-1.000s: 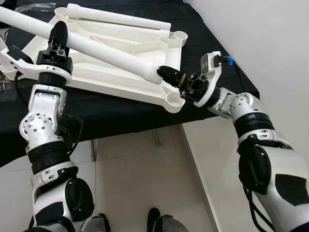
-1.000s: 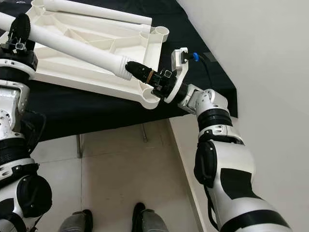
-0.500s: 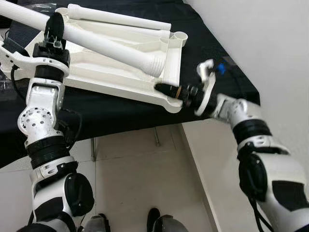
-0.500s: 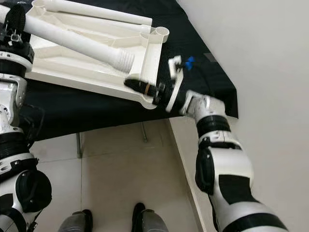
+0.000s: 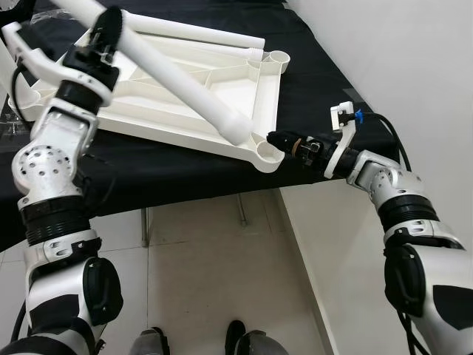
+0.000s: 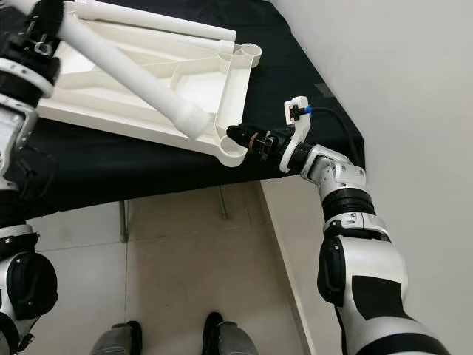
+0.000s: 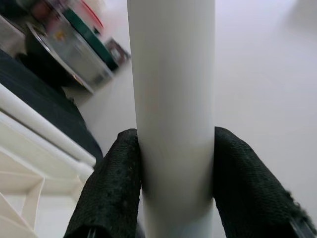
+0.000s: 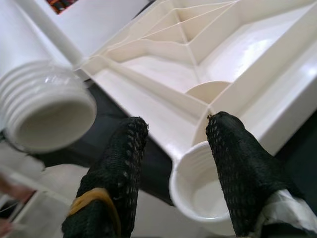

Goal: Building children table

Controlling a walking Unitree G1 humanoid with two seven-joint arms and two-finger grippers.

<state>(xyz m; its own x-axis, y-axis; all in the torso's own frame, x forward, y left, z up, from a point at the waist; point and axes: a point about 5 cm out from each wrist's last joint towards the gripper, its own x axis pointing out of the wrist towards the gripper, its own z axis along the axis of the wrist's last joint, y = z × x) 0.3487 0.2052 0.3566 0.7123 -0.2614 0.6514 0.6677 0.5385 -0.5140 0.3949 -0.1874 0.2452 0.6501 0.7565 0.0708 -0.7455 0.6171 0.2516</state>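
L hand [image 5: 103,37] clenched on leg [image 5: 185,85], threaded end angled twd corner socket [image 5: 264,150]; R hand [image 5: 284,142], fingers apart, hovers near socket.

A plain home room, by its pale glossy floor tiles [image 5: 207,259], bare white wall [image 5: 414,52] and black cloth-covered counter [image 6: 295,81] against it.
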